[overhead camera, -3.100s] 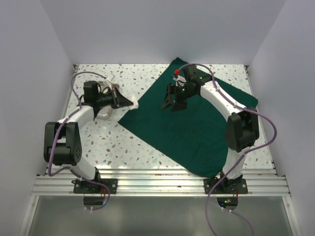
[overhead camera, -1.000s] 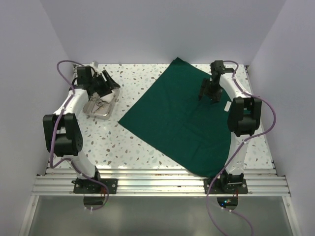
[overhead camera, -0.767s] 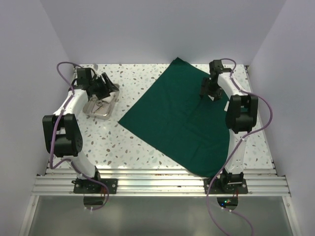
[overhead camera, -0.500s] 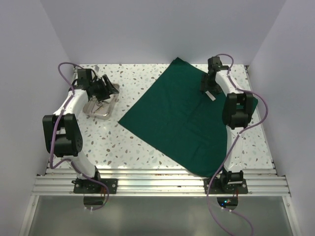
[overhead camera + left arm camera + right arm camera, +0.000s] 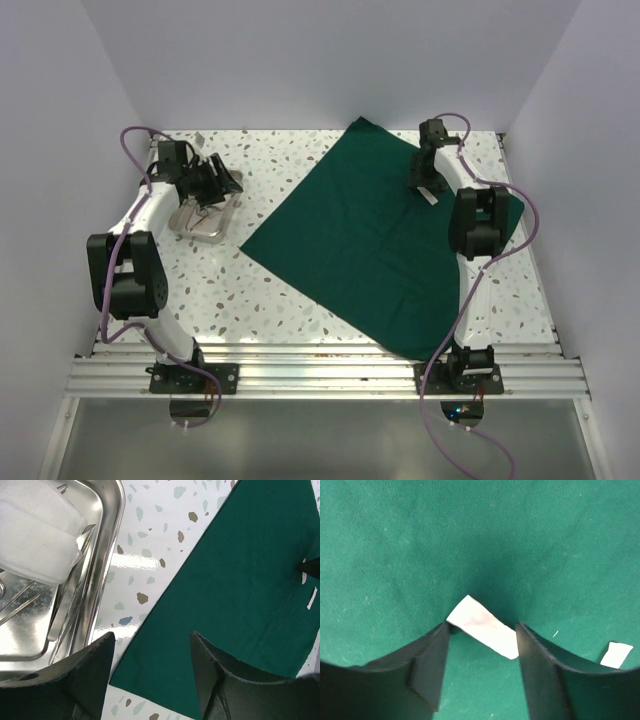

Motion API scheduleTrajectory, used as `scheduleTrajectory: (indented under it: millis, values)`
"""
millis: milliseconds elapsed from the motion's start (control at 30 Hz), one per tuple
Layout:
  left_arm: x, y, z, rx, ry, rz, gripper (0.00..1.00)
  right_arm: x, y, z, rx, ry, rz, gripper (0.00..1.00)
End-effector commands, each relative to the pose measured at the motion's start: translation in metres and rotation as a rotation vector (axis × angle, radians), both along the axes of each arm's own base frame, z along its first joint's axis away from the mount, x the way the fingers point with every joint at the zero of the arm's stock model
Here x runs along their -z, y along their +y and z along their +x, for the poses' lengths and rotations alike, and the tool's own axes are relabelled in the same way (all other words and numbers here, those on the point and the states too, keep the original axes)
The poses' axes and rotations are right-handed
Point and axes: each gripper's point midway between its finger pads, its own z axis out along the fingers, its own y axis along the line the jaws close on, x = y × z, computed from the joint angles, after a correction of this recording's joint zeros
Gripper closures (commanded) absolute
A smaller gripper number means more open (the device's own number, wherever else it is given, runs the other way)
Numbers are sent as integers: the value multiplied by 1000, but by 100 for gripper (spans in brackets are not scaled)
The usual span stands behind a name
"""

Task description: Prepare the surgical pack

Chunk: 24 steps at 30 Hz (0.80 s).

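Steel tray [image 5: 107, 555] beside left tool [image 5: 152, 636] cropped by frame, gauze [image 5: 35, 535] partly hiding instruments [image 5: 70, 610], white tag [image 5: 616, 655] partly behind right tool [image 5: 482, 625]

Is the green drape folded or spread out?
Spread out. The drape lies flat on the table as one wide sheet, with no part visibly doubled over.

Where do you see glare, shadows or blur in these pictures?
Left wrist view: glare on the metal tray and the glossy table. Right wrist view: a dark shadow on the green drape above the white strip. Top view: soft, even light.
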Motion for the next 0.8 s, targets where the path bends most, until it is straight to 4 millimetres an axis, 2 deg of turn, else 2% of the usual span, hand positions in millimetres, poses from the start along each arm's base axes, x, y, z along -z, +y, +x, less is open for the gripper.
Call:
scheduleTrajectory:
  millis: [0, 167, 333, 433, 600, 767]
  values:
    - [-2, -4, -1, 43, -25, -7, 35, -7, -4, 7, 1, -37, -22, 43]
    - [-1, -7, 1, 60, -28, -21, 35, -10, -1, 14, 11, -58, 3, 53]
    - [0, -8, 3, 68, -25, -28, 35, -13, 5, 13, 32, -66, 39, 65]
    - [0, -10, 5, 80, -28, -40, 35, -21, 8, 12, 48, -75, 55, 69]
    - [0, -16, 5, 102, -32, -69, 34, -30, 7, 14, 69, -83, 58, 81]
    - [-2, -22, 4, 118, -41, -79, 34, -26, 9, 16, 67, -68, 64, 90]
